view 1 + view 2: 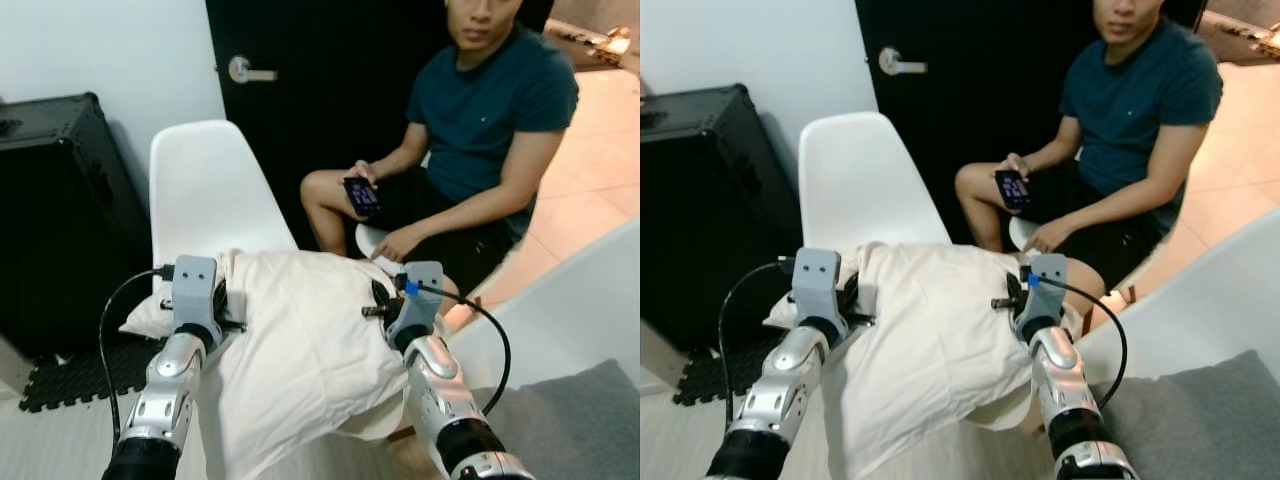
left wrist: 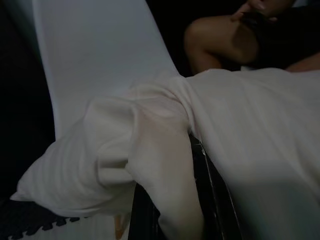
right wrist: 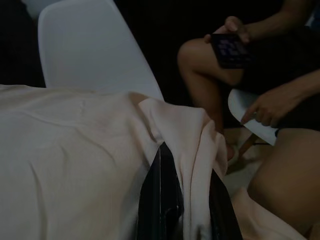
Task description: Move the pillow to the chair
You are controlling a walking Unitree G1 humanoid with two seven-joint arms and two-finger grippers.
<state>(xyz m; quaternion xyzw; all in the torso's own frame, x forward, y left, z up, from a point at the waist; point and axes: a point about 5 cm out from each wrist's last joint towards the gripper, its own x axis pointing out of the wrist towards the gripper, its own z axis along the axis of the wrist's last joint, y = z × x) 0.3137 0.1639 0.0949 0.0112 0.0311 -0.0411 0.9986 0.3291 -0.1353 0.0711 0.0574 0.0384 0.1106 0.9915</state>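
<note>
A cream pillow (image 1: 300, 340) hangs between my two grippers, just in front of a white shell chair (image 1: 205, 185). Its far edge reaches over the chair's seat. My left gripper (image 1: 230, 305) is shut on the pillow's left side. In the left wrist view a fold of the pillow (image 2: 165, 165) is pinched between the black fingers (image 2: 212, 200). My right gripper (image 1: 378, 298) is shut on the pillow's right side. The right wrist view shows cloth bunched between its fingers (image 3: 160, 200). The pillow's lower part droops below my arms.
A person (image 1: 480, 130) sits on another white chair at the right, phone (image 1: 361, 195) in hand, knee close to my right gripper. A black case (image 1: 60, 200) stands left of the chair, a dark door (image 1: 300, 90) behind. Grey upholstery (image 1: 570, 420) is at the lower right.
</note>
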